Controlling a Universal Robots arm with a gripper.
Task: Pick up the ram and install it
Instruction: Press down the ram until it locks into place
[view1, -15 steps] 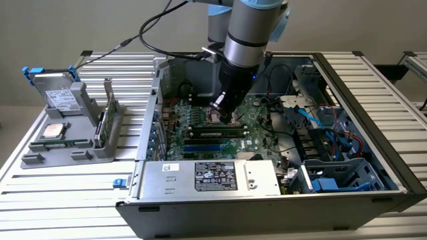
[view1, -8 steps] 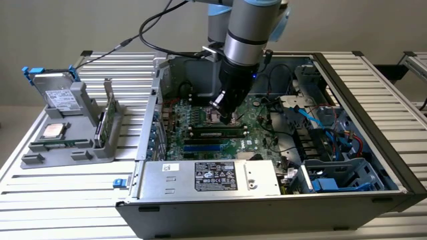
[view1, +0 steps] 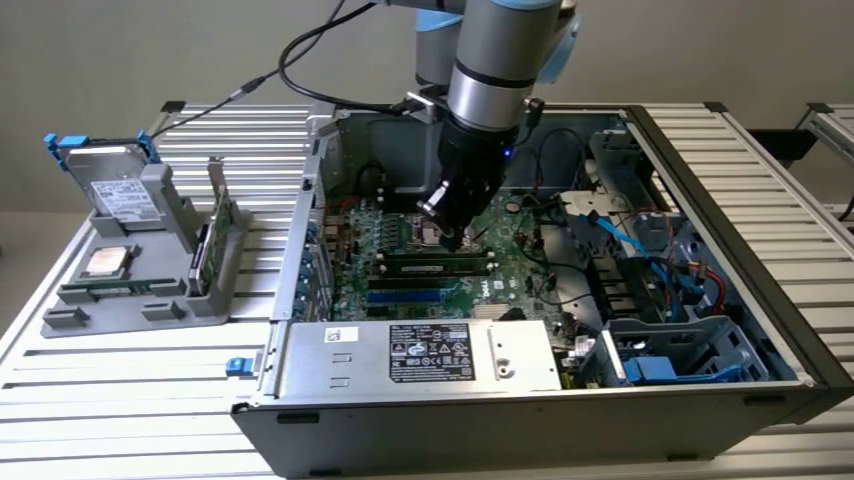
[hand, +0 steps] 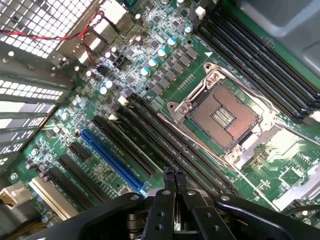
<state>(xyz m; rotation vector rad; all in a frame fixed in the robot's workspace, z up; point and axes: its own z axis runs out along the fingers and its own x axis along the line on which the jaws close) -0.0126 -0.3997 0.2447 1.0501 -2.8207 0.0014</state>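
Ram (view1: 430, 266) seated in motherboard slot (hand: 192, 165), long axis across exterior view's left-right, directly beneath gripper (view1: 455, 238). Fingers (hand: 169, 181) pressed together, empty, tips poised at stick's middle inside computer case (view1: 747, 250).

Gripper (hand: 174, 176) seen with fingertips pressed together, poised above black memory slots (hand: 170, 145) beside empty CPU socket (hand: 225, 115).

Glossy green motherboard (hand: 165, 65) with shiny metal socket frame (hand: 225, 115); matt black plastic-looking hand (hand: 174, 176); ribbed metal table (view1: 134, 380).
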